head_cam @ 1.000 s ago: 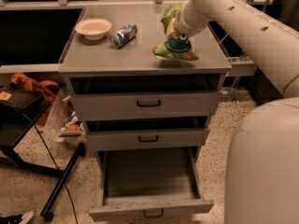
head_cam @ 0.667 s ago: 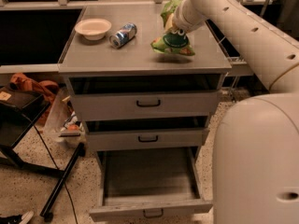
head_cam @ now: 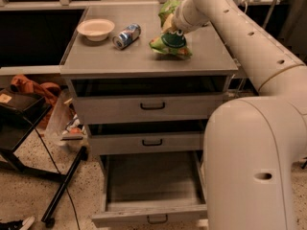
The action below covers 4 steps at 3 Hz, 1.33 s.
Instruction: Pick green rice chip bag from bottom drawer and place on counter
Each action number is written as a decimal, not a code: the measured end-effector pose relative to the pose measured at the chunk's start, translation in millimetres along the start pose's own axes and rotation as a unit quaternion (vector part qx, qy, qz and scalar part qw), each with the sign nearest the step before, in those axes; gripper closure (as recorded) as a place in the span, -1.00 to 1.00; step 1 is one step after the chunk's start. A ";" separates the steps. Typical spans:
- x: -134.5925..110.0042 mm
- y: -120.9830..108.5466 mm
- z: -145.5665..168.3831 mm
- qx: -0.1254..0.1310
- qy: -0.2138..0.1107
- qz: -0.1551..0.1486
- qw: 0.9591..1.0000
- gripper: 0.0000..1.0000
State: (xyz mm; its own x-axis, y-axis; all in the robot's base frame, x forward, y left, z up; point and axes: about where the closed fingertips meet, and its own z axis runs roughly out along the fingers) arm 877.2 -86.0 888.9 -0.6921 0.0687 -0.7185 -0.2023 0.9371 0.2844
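Note:
The green rice chip bag is in my gripper, just above the counter, right of the middle, its round dark-green logo facing me. My gripper is at the bag's middle, at the end of the white arm that reaches in from the right. A green patch shows at the wrist just above it. The fingers still touch the bag and are opening. The bottom drawer is pulled out and its inside shows no objects.
A white bowl and a blue-and-silver can lie on the counter's left half. The two upper drawers are slightly open. A black stand leg and clutter are on the floor at left. My arm's bulk fills the right side.
The bag and gripper have shifted slightly left and back over the counter. My arm's near segment has swung in and now covers more of the right side.

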 end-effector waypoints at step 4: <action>10.6 11.8 6.1 -0.039 0.028 0.000 0.999 -1.00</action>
State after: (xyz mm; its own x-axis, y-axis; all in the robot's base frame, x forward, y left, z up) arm 871.7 -72.2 880.8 -0.7296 0.0472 -0.6822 -0.2547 0.9071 0.3351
